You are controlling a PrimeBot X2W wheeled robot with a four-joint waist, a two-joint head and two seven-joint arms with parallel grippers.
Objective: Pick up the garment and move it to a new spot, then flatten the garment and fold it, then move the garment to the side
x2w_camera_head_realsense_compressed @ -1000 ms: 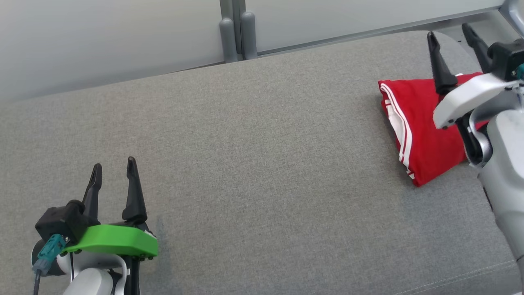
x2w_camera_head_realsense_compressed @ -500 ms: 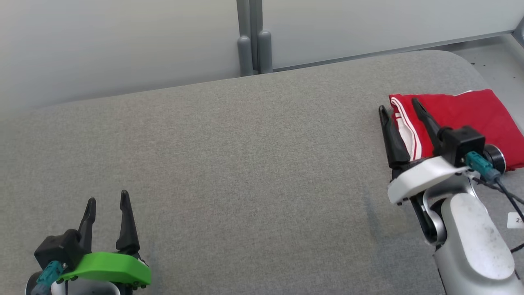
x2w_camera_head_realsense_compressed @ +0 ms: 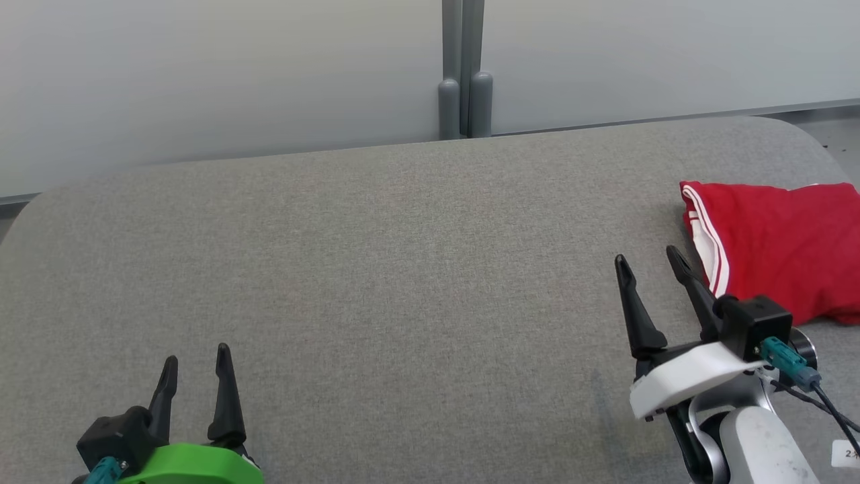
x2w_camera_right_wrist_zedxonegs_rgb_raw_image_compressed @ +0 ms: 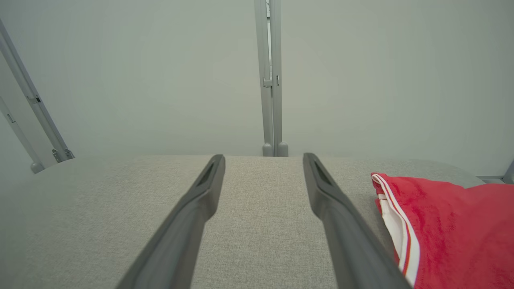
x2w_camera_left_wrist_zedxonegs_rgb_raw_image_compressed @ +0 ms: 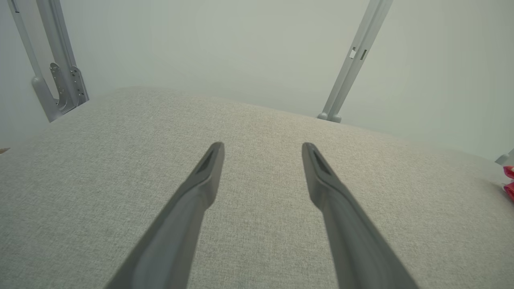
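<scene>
Red garment, folded, white-striped edge turned left, lying on the right end of the grey worktop. Right end effector just beside its near left corner, fingers spread, gripping nothing. Left end effector at the near left, well apart from the cloth, fingers likewise spread, empty.

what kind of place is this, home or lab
Probably a lab or test room: a grey cloth-covered table stands against plain pale panels joined by metal posts, with a folded red garment on it.
</scene>
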